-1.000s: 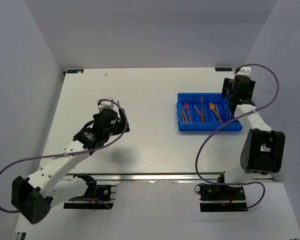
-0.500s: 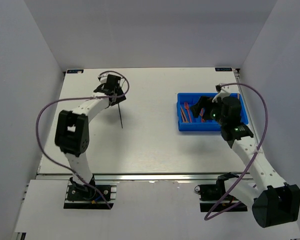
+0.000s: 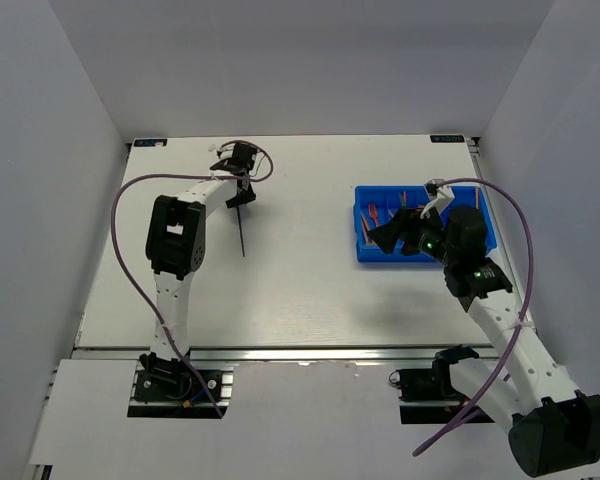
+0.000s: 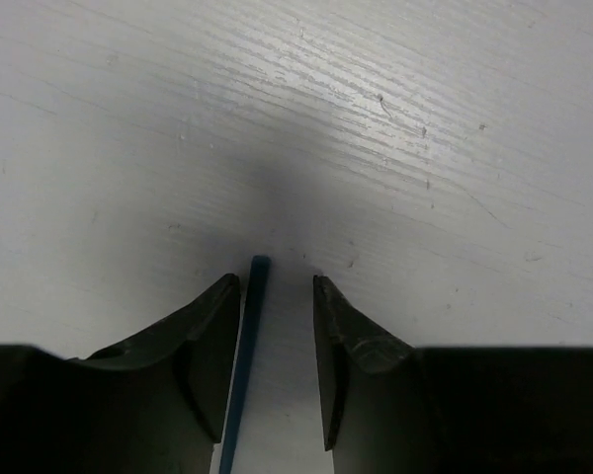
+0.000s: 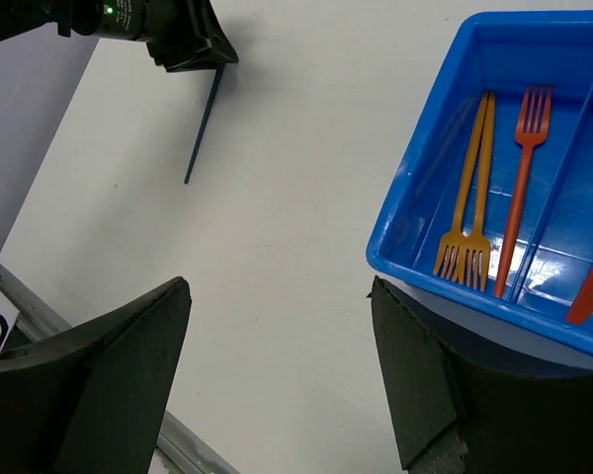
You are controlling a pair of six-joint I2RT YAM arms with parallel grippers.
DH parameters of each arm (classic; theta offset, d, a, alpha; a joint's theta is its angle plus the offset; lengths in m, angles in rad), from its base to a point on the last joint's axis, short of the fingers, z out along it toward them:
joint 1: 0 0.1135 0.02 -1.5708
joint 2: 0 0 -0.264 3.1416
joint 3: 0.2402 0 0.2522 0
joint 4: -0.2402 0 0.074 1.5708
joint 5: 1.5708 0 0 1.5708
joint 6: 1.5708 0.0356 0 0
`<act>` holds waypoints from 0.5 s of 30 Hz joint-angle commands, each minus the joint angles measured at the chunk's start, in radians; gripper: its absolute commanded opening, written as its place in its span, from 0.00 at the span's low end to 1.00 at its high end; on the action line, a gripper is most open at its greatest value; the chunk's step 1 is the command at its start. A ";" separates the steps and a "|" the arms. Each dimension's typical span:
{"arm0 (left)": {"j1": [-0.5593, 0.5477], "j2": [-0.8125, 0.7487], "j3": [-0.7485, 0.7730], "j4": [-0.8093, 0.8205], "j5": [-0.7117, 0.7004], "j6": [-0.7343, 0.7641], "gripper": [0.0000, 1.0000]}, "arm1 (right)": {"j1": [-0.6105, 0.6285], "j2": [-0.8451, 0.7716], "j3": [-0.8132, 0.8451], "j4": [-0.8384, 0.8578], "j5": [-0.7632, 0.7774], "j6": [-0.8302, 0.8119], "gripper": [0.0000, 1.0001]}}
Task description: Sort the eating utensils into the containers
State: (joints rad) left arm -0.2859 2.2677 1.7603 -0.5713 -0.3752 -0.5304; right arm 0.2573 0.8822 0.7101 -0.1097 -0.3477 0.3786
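A dark blue stick (image 3: pixel 242 232) lies on the white table at the far left. My left gripper (image 3: pixel 241 196) is down over its far end. In the left wrist view the stick (image 4: pixel 247 365) runs between the jaws of the left gripper (image 4: pixel 276 281), close by the left finger, with a gap on its right, so the gripper is open. The blue tray (image 3: pixel 365 255) stands at the right. My right gripper (image 3: pixel 392 228) hangs wide open over its left edge, holding nothing. The right wrist view shows orange forks (image 5: pixel 469 197) and a red fork (image 5: pixel 522 178) in the tray (image 5: pixel 405 257).
Purple cables loop from both arms over the table. The far-off left gripper (image 5: pixel 178 35) and the stick (image 5: pixel 202 128) show at the top left of the right wrist view. White walls close in the table at the back and sides.
The left arm has moved back and down and its jaws have narrowed around the stick's end. The right gripper has come from the tray's far right to its left edge.
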 commanded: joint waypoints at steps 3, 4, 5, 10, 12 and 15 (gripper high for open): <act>0.008 -0.048 -0.117 0.011 0.032 -0.025 0.37 | 0.007 -0.009 -0.001 0.018 -0.037 0.009 0.78; 0.008 -0.050 -0.131 0.011 0.030 -0.028 0.34 | 0.008 -0.009 -0.001 0.021 -0.040 0.013 0.77; 0.008 -0.047 -0.157 0.011 0.032 -0.028 0.29 | 0.008 -0.011 -0.003 0.022 -0.045 0.017 0.78; 0.008 -0.074 -0.255 0.051 0.079 -0.029 0.04 | 0.025 -0.008 -0.006 0.031 -0.051 0.032 0.77; 0.008 -0.109 -0.312 0.076 0.094 -0.036 0.00 | 0.043 0.001 -0.008 0.036 -0.040 0.036 0.77; -0.002 -0.193 -0.404 0.117 0.121 -0.051 0.00 | 0.095 0.035 -0.023 0.074 -0.037 0.051 0.78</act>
State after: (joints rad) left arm -0.2836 2.1143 1.4742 -0.3710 -0.3347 -0.5667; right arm 0.3088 0.8898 0.7040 -0.0948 -0.3737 0.4107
